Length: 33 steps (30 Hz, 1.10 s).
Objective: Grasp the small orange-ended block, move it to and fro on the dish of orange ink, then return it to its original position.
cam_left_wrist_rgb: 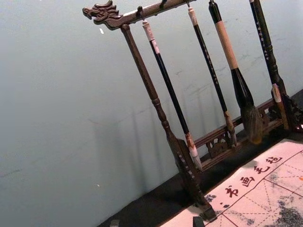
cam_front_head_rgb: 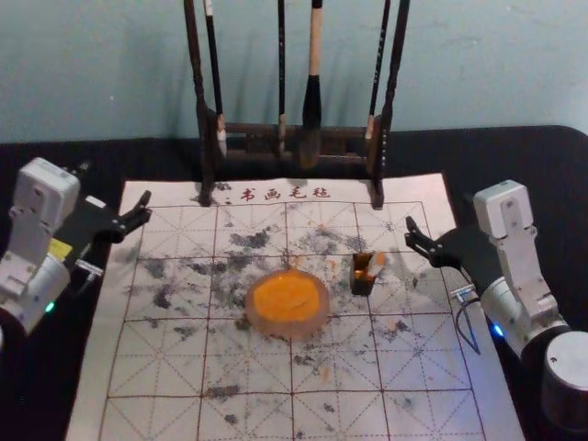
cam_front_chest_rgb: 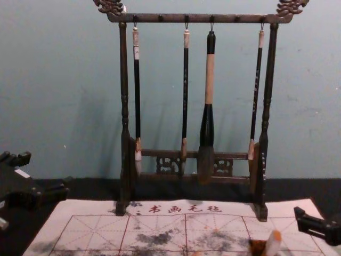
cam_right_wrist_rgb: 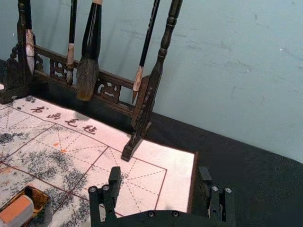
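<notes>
The mat [cam_front_head_rgb: 248, 423] spreads between the idle left gripper [cam_front_head_rgb: 116, 184] and the right gripper [cam_front_head_rgb: 439, 241], each with 2 fingers wide apart. Left of the right gripper sit the ink dish [cam_front_head_rgb: 287, 328] and, nearer that gripper, the box [cam_front_head_rgb: 363, 285] holding the orange-ended block [cam_front_head_rgb: 376, 265].

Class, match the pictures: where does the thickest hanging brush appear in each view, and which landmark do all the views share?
Head view: the thickest brush hangs at the top, just right of centre.
Left wrist view: between two slim brushes.
Right wrist view: likewise between two slim brushes.
Chest view: right of centre, mostly upper half.
Shared landmark: the dark wooden rack.
</notes>
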Motion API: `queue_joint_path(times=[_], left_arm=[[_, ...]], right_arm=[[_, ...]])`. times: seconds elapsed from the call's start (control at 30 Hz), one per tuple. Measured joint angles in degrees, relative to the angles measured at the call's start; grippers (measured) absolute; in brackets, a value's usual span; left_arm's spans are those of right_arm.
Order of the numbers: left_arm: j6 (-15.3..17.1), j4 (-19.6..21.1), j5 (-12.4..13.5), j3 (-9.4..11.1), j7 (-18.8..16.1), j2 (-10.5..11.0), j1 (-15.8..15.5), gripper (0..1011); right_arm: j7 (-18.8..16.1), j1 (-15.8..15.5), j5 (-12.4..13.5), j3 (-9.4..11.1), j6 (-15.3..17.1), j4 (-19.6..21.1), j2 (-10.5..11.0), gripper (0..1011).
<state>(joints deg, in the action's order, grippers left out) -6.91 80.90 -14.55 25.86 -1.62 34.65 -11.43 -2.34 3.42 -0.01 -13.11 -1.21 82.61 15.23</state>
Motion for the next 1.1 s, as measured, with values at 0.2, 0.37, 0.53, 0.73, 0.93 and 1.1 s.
queue_joint_path(times=[0.2,0.37,0.53,0.73,0.93,1.1], left_arm=[[0.0,0.0,0.0,0.0,0.0,0.0,0.0,1001],[0.0,0.0,0.0,0.0,0.0,0.0,0.0,1001],[0.0,0.0,0.0,0.0,0.0,0.0,0.0,1001],[0.0,0.0,0.0,0.0,0.0,0.0,0.0,1001],[0.0,0.0,0.0,0.0,0.0,0.0,0.0,1001],[0.0,0.0,0.0,0.0,0.0,0.0,0.0,1001]], right_arm=[[0.12,-0.03,0.06,0.03,-0.15,0.2,0.02,1002],[0.17,-0.04,0.1,0.05,-0.23,0.29,0.02,1002],[0.19,-0.05,0.14,0.08,-0.29,0.36,0.02,1000],[0.24,-0.05,0.18,0.08,-0.32,0.39,0.02,1000],[0.27,-0.05,0.21,0.08,-0.35,0.43,0.02,1000],[0.27,-0.05,0.23,0.08,-0.38,0.46,0.02,1002]])
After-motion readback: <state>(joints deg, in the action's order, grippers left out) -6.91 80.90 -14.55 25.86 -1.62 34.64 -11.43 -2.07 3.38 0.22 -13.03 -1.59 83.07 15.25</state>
